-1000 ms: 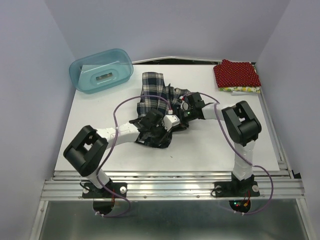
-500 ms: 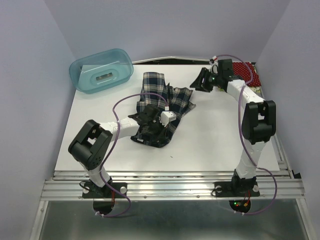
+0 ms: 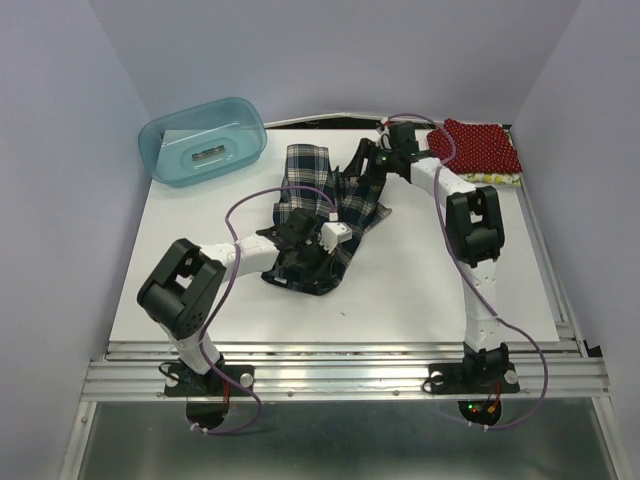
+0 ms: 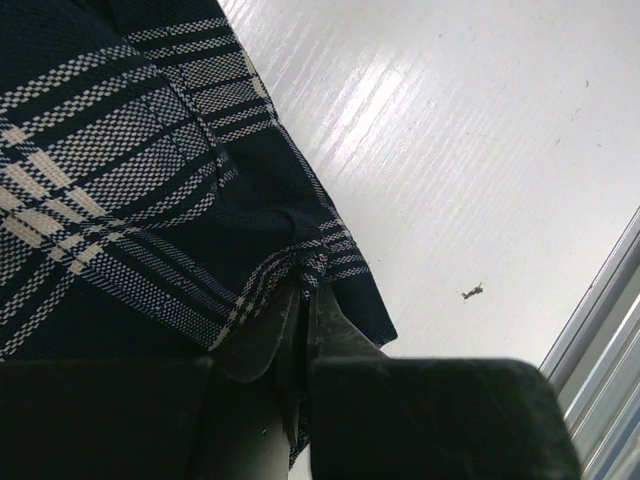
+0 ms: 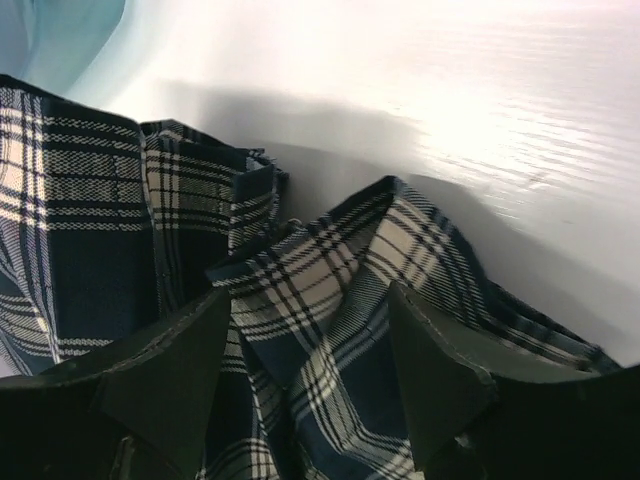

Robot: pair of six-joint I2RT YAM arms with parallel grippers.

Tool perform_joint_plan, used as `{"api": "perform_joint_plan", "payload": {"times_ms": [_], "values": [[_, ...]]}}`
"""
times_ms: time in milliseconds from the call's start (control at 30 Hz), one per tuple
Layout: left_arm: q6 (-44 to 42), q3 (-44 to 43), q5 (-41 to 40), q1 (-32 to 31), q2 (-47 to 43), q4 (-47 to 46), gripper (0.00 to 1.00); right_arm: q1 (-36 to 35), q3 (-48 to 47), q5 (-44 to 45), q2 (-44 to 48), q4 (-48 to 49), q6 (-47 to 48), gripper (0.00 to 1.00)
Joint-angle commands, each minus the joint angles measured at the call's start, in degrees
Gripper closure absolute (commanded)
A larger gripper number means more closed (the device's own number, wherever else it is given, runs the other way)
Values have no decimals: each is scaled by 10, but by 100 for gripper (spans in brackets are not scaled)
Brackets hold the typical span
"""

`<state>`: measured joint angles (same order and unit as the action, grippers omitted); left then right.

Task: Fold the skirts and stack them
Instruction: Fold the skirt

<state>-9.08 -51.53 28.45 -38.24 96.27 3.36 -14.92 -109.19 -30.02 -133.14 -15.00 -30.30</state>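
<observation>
The plaid skirt (image 3: 322,200) lies crumpled in the middle of the table. My left gripper (image 3: 300,262) is shut on its near hem; the left wrist view shows the two fingers pinched together (image 4: 303,290) over the dark plaid edge (image 4: 130,180). My right gripper (image 3: 362,168) is open just above the skirt's far right corner. In the right wrist view its fingers (image 5: 170,375) stand wide apart with plaid cloth (image 5: 330,290) between them, not gripped. The red dotted skirt (image 3: 475,147) lies folded on the yellowish one (image 3: 492,179) at the far right corner.
A teal plastic tub (image 3: 203,140) stands at the far left; its edge shows in the right wrist view (image 5: 55,30). The white table (image 4: 480,140) ends in a metal rail (image 3: 340,370) at the near edge.
My right arm left the skirt's middle, swung out to the far right near the red skirt, then came back to the plaid skirt's far corner. My left gripper stayed shut on the hem.
</observation>
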Motion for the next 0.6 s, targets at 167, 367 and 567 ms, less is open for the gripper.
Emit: {"api": "perform_joint_plan", "payload": {"times_ms": [167,367,567], "values": [[1,-5,-10,2,21,20,100,-37,-59,13,-26,31,2,29],[2,-9,-11,3,28,23,100,-56,-81,36,-37,31,27,31],[6,-12,-11,10,37,27,100,-61,-101,97,-60,-3,44,58]]}}
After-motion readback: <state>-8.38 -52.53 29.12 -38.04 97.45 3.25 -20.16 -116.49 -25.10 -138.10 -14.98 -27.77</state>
